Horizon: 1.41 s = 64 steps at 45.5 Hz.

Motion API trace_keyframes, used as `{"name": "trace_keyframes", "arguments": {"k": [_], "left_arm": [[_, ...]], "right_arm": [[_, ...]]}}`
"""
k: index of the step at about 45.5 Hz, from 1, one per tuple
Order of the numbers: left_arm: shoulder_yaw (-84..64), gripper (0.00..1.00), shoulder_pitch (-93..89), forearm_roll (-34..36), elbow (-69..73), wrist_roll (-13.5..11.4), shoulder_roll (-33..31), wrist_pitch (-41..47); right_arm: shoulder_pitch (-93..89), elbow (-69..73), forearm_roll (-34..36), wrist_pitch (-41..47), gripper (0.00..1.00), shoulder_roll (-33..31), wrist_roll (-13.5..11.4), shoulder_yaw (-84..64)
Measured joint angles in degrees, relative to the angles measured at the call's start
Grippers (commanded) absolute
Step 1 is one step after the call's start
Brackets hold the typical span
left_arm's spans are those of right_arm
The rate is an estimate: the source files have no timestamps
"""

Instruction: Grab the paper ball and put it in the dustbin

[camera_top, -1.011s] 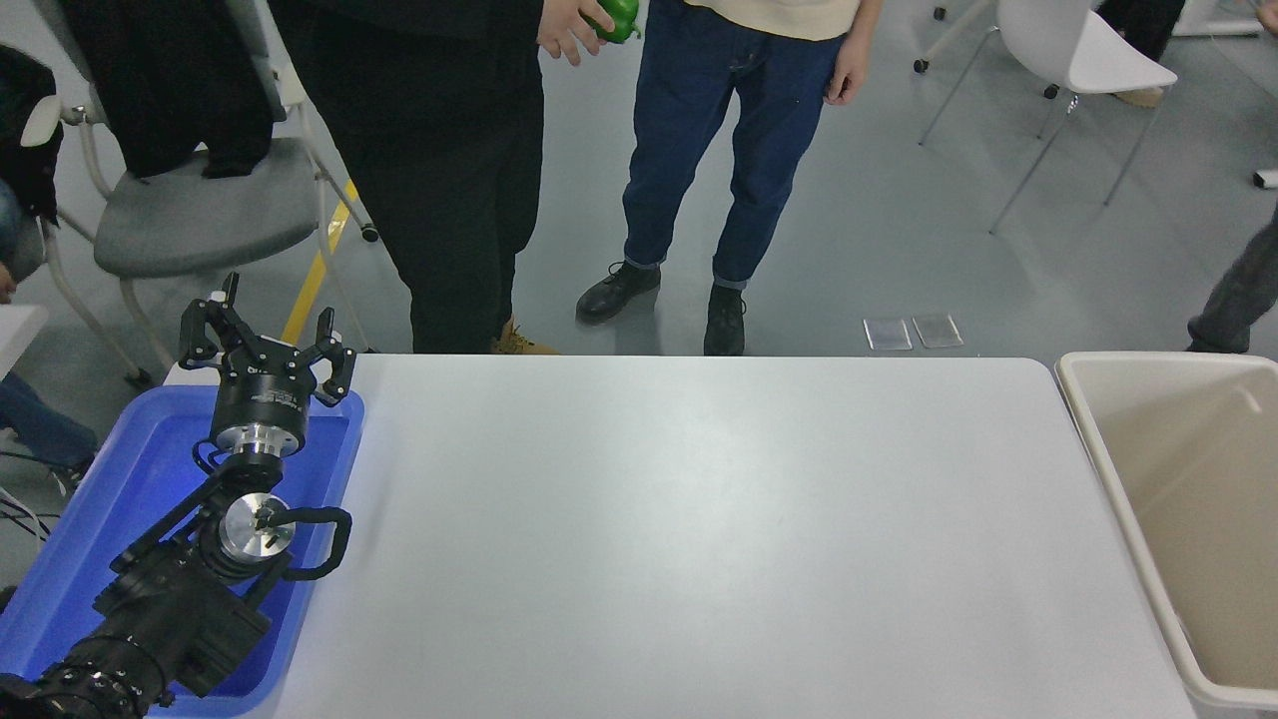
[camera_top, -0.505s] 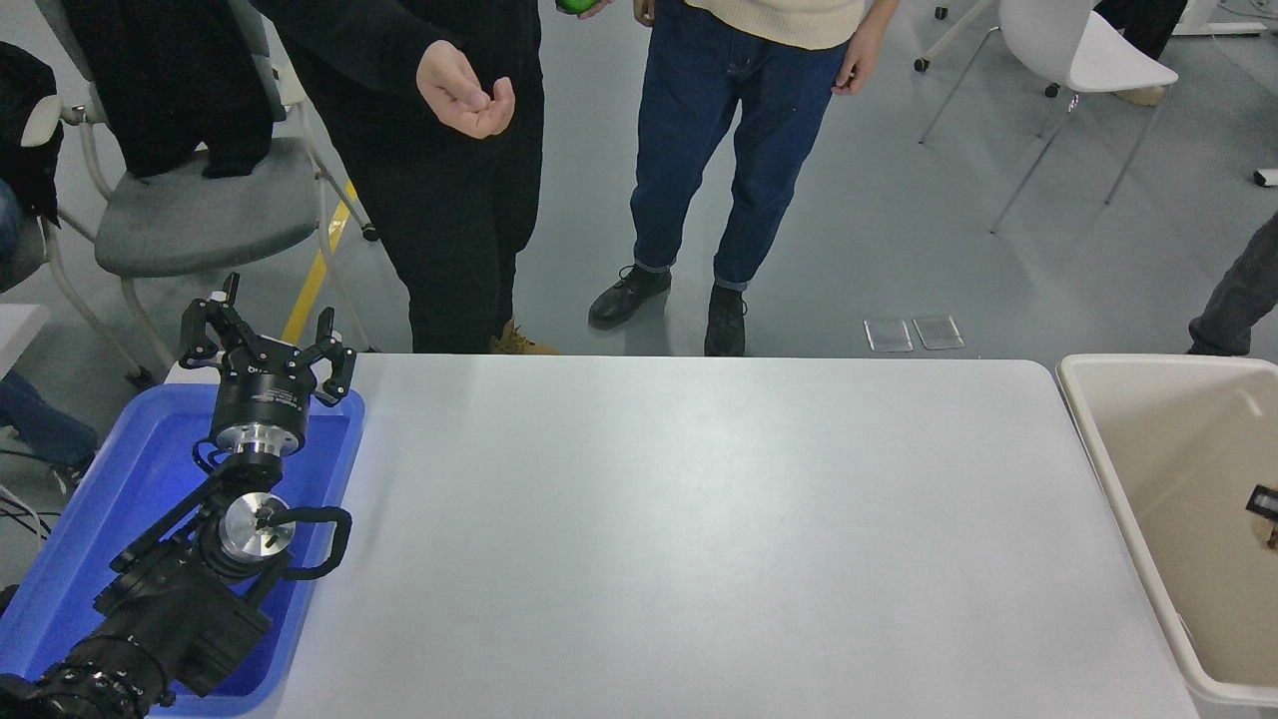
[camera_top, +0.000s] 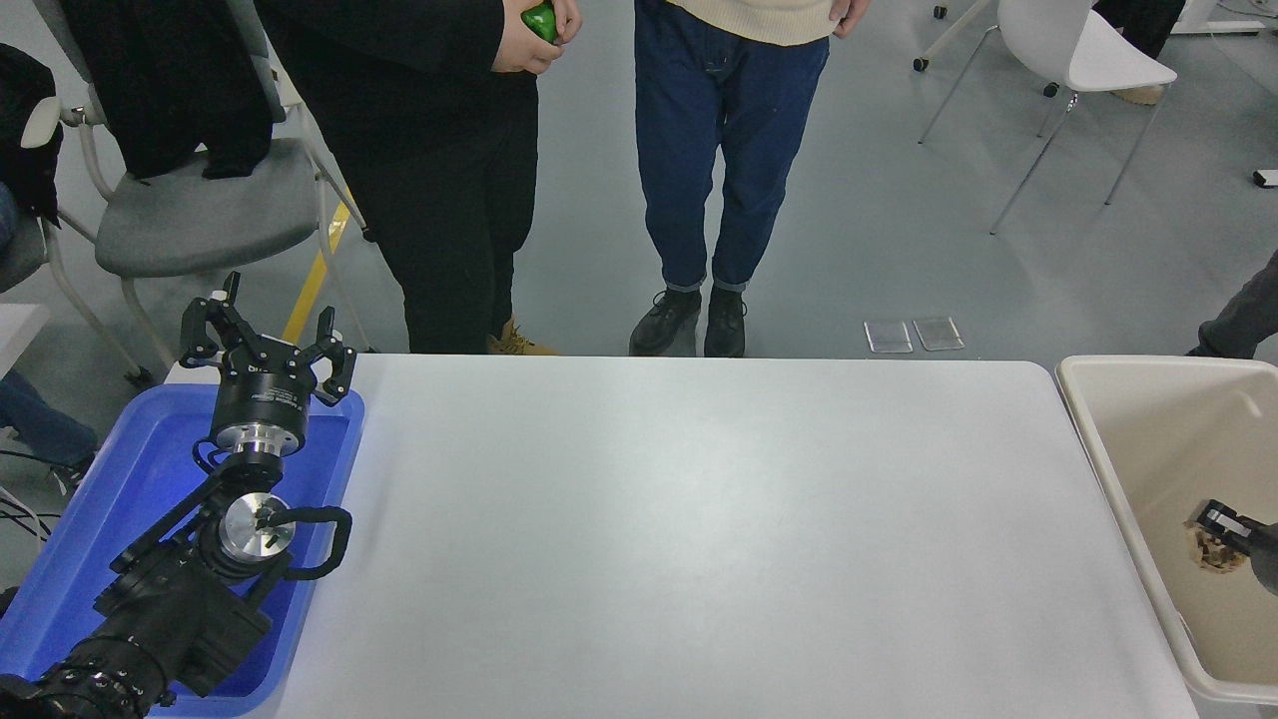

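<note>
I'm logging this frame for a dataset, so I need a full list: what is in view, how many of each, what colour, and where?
table: one, white, centre.
dustbin: one, beige, right edge.
paper ball: one, tan, over the dustbin, at the right gripper.
tray: one, blue, lower left, under the left arm.
chairs: at least three, a grey one at upper left, another grey one partly in view at the left edge, a white one at upper right.
people: two standing beyond the table, one in black holding a green object, one in blue jeans.
left gripper: one, black, open, parked over the tray.
right gripper: one, black, mostly cut off by the right edge.
</note>
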Motion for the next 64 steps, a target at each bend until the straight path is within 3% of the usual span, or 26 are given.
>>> {"name": "trace_keyframes", "arguments": {"k": [11, 26, 45, 64], "left_arm": [[0.0, 0.99, 0.0, 0.0, 0.0, 0.0, 0.0, 0.0], [0.0, 0.99, 0.0, -0.01, 0.0, 0.0, 0.01, 0.0], [0.08, 0.99, 0.01, -0.01, 0.0, 0.01, 0.0, 0.0], [0.09, 0.99, 0.01, -0.01, 0.0, 0.01, -0.02, 0.0]], "right_arm": [[2.28, 6.73, 4.01, 0.14, 1.0, -2.42, 0.02, 8.52], [1.02, 19.93, 9.65, 0.22, 1.0, -4.73, 0.08, 33.86], [-0.49, 26.7, 31.25, 1.15, 1.0, 8.61, 0.18, 52.32], [-1.9, 22.24, 36.96, 5.46, 1.0, 17.92, 2.67, 58.03]]}}
